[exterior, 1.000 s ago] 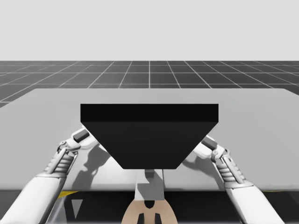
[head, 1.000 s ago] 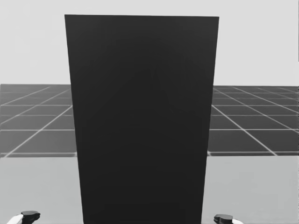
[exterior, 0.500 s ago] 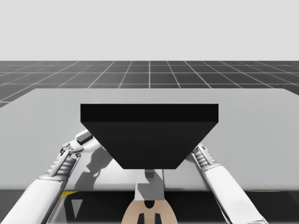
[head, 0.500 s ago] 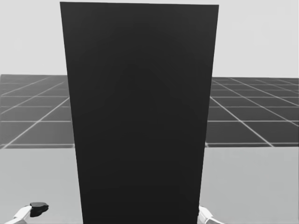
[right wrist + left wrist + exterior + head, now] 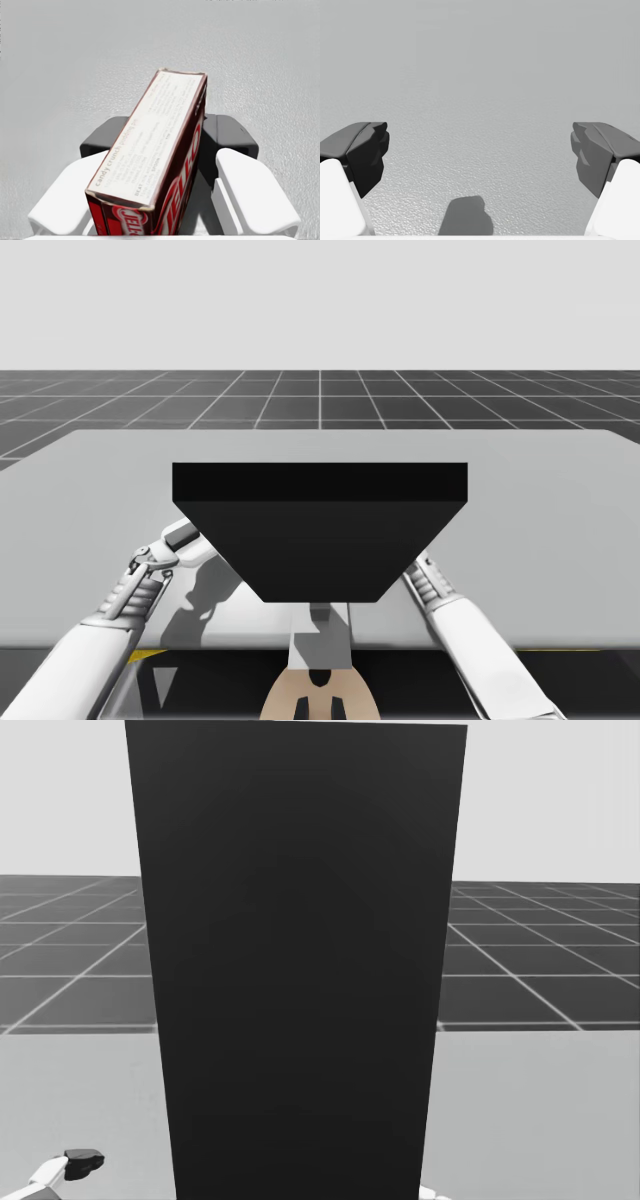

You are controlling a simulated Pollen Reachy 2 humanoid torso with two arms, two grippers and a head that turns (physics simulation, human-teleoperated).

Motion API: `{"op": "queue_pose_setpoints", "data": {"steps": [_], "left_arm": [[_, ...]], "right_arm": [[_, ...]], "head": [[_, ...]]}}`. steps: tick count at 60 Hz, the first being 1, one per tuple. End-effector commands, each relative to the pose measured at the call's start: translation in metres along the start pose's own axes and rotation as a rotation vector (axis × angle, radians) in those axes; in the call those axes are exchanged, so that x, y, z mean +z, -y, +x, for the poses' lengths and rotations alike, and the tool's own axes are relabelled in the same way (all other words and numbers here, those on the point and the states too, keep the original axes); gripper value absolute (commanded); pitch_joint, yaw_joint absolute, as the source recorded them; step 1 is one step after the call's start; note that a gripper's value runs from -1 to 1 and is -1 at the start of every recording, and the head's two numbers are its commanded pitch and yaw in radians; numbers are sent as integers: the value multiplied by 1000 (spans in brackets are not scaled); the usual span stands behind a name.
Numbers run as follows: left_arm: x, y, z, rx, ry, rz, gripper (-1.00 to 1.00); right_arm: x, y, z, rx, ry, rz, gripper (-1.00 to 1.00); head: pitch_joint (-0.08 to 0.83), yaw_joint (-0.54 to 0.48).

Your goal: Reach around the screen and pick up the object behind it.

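A tall black screen (image 5: 320, 530) stands mid-table and hides what lies behind it in the high view and in the head view (image 5: 300, 970). In the right wrist view a red and brown oblong box (image 5: 155, 150) sits between the fingers of my right gripper (image 5: 169, 136), and both dark pads press its sides. My right arm (image 5: 450, 610) runs in under the screen's right side, so its hand is hidden there. My left gripper (image 5: 185, 537) rests by the screen's left edge, also low in the head view (image 5: 85, 1160). It is open (image 5: 480, 155) over bare table.
The grey table (image 5: 100, 480) stretches wide on both sides of the screen. A dark gridded floor (image 5: 320, 400) lies beyond its far edge. The table's near edge runs just in front of my torso.
My right arm has slid inward until its hand is hidden by the screen. My left gripper has moved slightly toward the screen. My head has tilted, shifting the screen upward in its view.
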Motion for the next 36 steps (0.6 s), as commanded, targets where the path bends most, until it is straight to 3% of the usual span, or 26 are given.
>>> {"op": "queue_pose_setpoints", "data": {"steps": [1, 11, 15, 18, 25, 36], "left_arm": [[0, 0, 0, -3, 1, 1, -1000], [1, -2, 0, -1, 5, 7, -1000], [2, -2, 0, 1, 7, 11, -1000], [2, -3, 0, 1, 7, 14, -1000], [2, -5, 1, 5, 10, 20, -1000], [3, -6, 1, 8, 8, 27, -1000]], "right_arm": [[11, -7, 9, 35, 11, -22, 1000], [36, 1, 19, 37, -24, -98, 1000], [48, 14, 22, 76, -44, -182, 1000], [56, 23, 25, 76, -39, -223, 1000], [84, 51, 46, 91, 11, -358, 1000], [126, 79, 77, 100, 91, -499, 1000]], "head": [[147, -42], [144, -43], [143, -43], [143, -43], [144, -40], [142, -40]]}}
